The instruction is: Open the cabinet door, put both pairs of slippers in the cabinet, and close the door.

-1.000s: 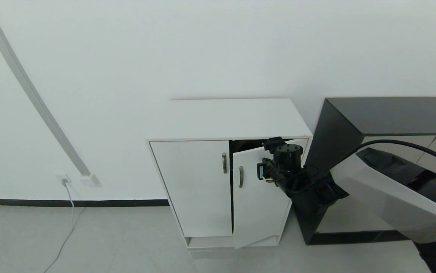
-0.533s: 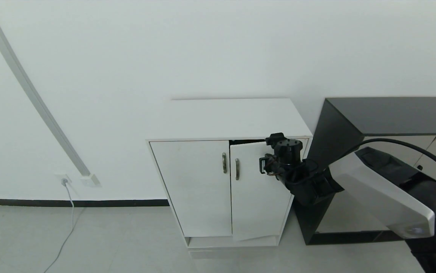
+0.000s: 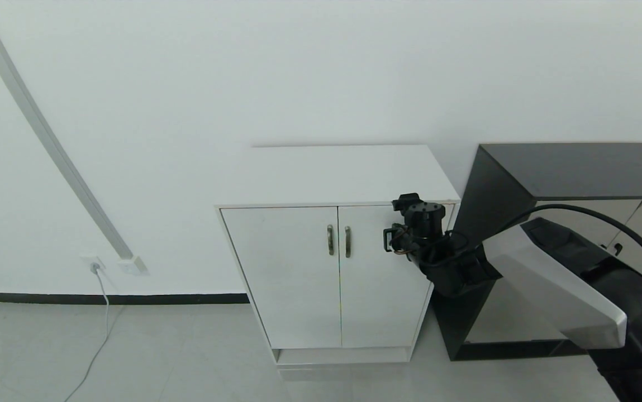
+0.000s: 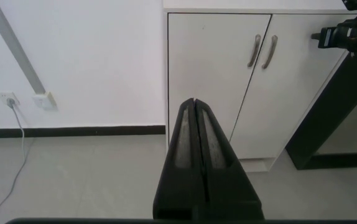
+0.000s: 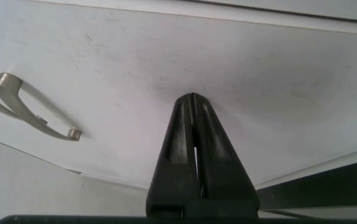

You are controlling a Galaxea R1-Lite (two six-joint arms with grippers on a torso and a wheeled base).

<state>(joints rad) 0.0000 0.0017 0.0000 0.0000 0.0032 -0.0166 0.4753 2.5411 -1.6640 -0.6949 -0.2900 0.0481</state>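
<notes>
Right pincer (image 5: 194, 98) — closed, against cabinet door (image 5: 272, 68)

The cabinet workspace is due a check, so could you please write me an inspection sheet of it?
Surface: pale tiled floor, with the cabinet standing on it.
Job's things: white cabinet, both doors shut flush; two handles side by side at the middle.
Clutter: nothing seen.
Grippers: right claw shut, tip at the right door panel; left claw shut, held back from the cabinet.
Cables: grey cable runs from a wall socket down to the floor.
Surroundings: white wall, slanted trunking, dark unit right of the cabinet.
</notes>
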